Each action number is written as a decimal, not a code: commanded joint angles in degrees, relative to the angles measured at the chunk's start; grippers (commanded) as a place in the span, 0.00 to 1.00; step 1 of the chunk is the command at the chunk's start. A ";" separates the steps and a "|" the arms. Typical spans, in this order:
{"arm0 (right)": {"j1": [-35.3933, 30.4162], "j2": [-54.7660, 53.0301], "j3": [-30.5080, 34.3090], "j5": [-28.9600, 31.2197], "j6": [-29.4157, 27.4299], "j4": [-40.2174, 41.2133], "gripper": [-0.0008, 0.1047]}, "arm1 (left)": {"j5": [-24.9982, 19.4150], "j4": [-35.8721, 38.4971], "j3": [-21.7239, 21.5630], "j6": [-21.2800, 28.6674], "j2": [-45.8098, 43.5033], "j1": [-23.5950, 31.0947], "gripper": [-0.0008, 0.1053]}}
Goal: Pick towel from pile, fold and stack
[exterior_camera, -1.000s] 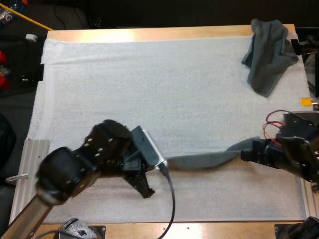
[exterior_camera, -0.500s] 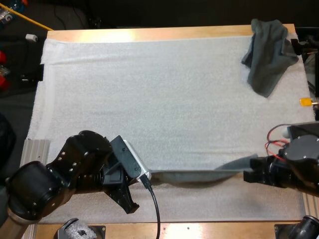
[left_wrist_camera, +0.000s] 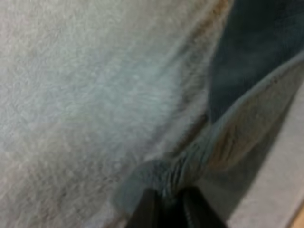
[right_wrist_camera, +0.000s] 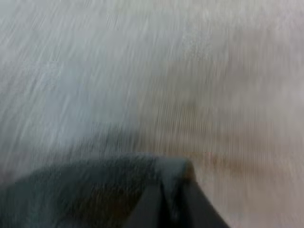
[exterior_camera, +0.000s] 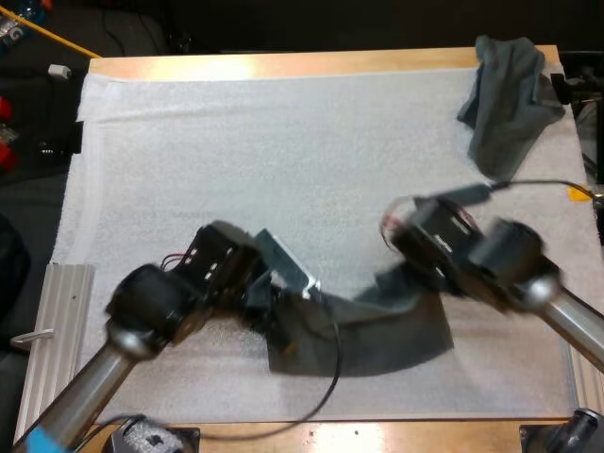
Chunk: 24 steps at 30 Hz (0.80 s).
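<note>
White mat (exterior_camera: 283, 142) covers the table, leaving room to fold. Over its near half the towel (exterior_camera: 377, 344) sags between my arms, spread for laying flat. The crumpled towel (exterior_camera: 510, 104) waits at the far right corner. My left gripper (left_wrist_camera: 166, 194) and right gripper (right_wrist_camera: 168, 190) each pinch a towel corner.

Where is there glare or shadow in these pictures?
High view: glare brightens the table along its far edge; the mat is evenly lit. Left wrist view: the towel, pinched in the left gripper, catches light on its fold, darker behind.
</note>
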 commanded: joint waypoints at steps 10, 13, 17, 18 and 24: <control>-10.25 12.74 -0.40 -2.59 -0.86 -14.28 0.01 | 3.95 -17.05 1.77 2.63 13.34 9.14 0.01; -12.16 15.25 -0.40 -2.89 -0.70 -17.81 0.01 | 3.95 -20.87 1.77 2.63 17.02 11.79 0.01; -14.60 18.03 -0.40 -3.76 0.17 -21.72 0.01 | 4.19 -24.97 1.77 2.63 20.92 14.85 0.01; -15.20 18.65 -0.40 -4.31 0.90 -22.74 0.01 | 4.87 -25.84 1.77 2.63 21.78 15.50 0.01; -18.50 21.32 -0.40 -5.63 5.16 -28.69 0.01 | 7.41 -31.32 1.77 2.42 25.94 17.91 0.01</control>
